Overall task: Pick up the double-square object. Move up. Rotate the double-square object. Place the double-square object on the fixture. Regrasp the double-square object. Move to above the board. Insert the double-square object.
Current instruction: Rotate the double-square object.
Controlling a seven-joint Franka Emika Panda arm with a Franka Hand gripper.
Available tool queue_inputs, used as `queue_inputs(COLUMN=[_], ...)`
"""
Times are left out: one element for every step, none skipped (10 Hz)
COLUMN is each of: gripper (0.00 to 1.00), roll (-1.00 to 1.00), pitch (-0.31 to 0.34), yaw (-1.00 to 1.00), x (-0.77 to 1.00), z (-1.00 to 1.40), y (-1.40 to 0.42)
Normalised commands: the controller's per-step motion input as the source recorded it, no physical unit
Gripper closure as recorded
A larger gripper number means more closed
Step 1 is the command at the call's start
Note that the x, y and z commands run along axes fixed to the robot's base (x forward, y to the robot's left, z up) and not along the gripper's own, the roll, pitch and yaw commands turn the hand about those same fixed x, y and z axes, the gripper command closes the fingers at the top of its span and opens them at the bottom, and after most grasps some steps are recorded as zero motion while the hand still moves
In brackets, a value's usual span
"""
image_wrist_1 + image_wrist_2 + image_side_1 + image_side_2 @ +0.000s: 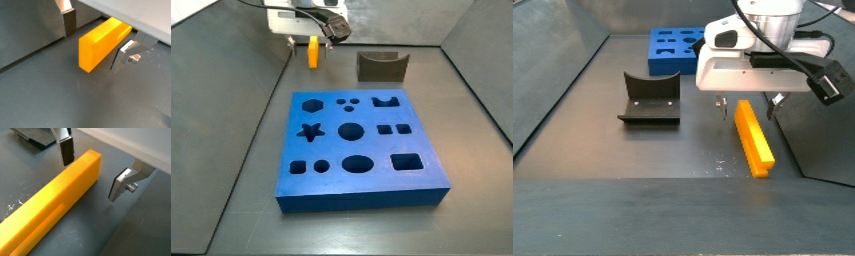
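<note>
I see the double-square object (755,138) standing on its narrow long edge on the dark floor (633,150), a long yellow-orange bar, well apart from the board and off to one side of the fixture. In a wrist view (50,215) it runs lengthwise btwn the two fingers, w/ a shallow groove visible along its side face. In a wrist view (101,44) I get the end-on look: a solid orange block w/ a finger on each side.

The gripper (750,103) sits low right over the near end of the piece, jaws spread wide. One finger (66,150) is just beside the piece's one flank, the opposite finger (121,184) stands apart from the other flank w/ bare floor showing in the gap. Not gripping anything as far as I can see.

The fixture (651,98) stands on the floor next to the gripper, notch up; in a side view (381,66) it's beyond the board's far edge. The board (358,150) is the blue slab w/ star, circle, square and hexagon holes, all empty.
</note>
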Motion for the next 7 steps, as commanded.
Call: queue_inputs(gripper=[0.00, 0.00, 0.00, 0.00, 0.00, 0.00, 0.00], roll=[-0.14, -0.14, -0.14, -0.14, -0.15, -0.15, -0.15], pitch=[-0.079, -0.083, -0.079, -0.078, -0.078, -0.083, -0.091], yaw=[0.02, 0.03, 0.02, 0.02, 0.02, 0.02, 0.02], x=[0.04, 0.04, 0.04, 0.04, 0.04, 0.04, 0.04], z=[-0.48, -0.46, -0.42, -0.40, -0.38, -0.36, -0.33], y=[0.01, 0.01, 0.01, 0.01, 0.01, 0.01, 0.01])
